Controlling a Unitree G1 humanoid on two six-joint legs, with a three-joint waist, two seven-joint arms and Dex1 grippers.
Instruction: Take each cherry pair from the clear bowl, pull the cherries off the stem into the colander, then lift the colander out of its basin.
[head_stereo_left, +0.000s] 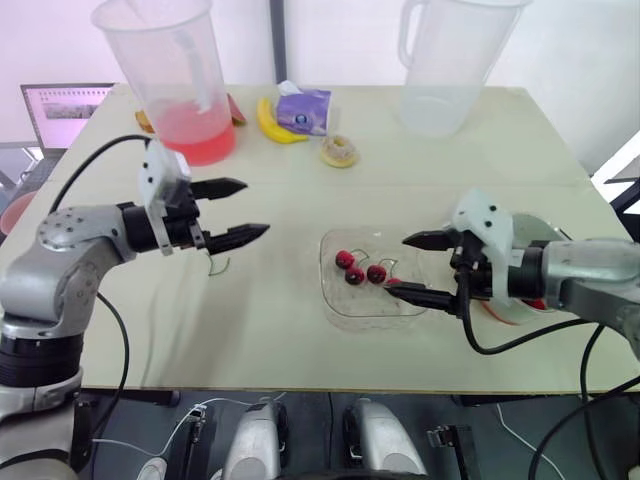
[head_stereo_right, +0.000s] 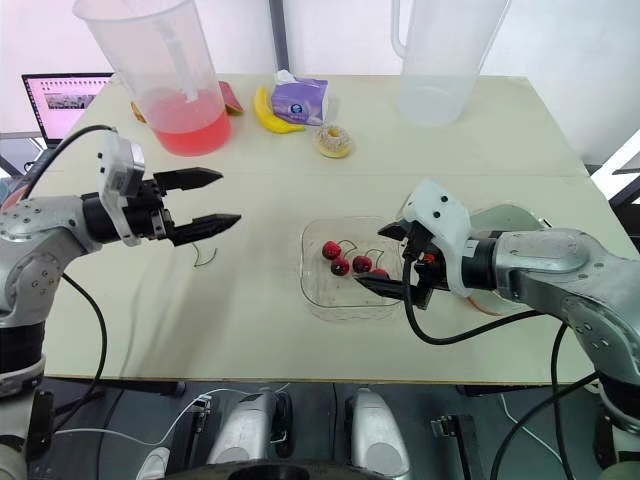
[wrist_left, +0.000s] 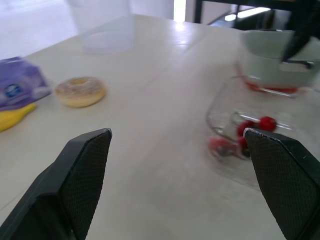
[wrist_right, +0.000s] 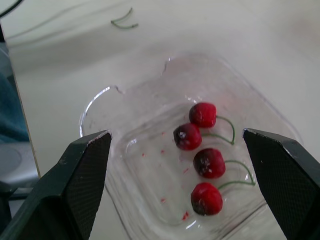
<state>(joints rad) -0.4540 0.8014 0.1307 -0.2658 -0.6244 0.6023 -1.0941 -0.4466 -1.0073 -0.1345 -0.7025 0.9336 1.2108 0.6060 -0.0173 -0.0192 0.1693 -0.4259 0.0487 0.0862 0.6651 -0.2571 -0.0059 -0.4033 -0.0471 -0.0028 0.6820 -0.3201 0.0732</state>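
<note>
A clear bowl (head_stereo_left: 340, 305) sits right of the table's middle with several red cherries (wrist_right: 202, 114) on green stems inside. My right gripper (head_stereo_left: 397, 265) hovers open at the bowl's right side, one finger over the rim and nothing between its fingers. Behind that hand stands the pale colander (wrist_left: 270, 65) with red showing under it, partly hidden in the eye views (head_stereo_left: 535, 230). My left gripper (head_stereo_left: 255, 208) hangs open and empty over the table, well left of the bowl. A bare green stem (head_stereo_left: 218, 265) lies on the table below it.
At the back stand a pitcher of pink liquid (head_stereo_left: 185, 90) on the left and an empty clear pitcher (head_stereo_left: 445, 70) on the right. Between them lie a banana (head_stereo_left: 272, 120), a purple packet (head_stereo_left: 303, 108) and a donut (head_stereo_left: 339, 151). A laptop (head_stereo_left: 60, 110) sits beyond the table's left edge.
</note>
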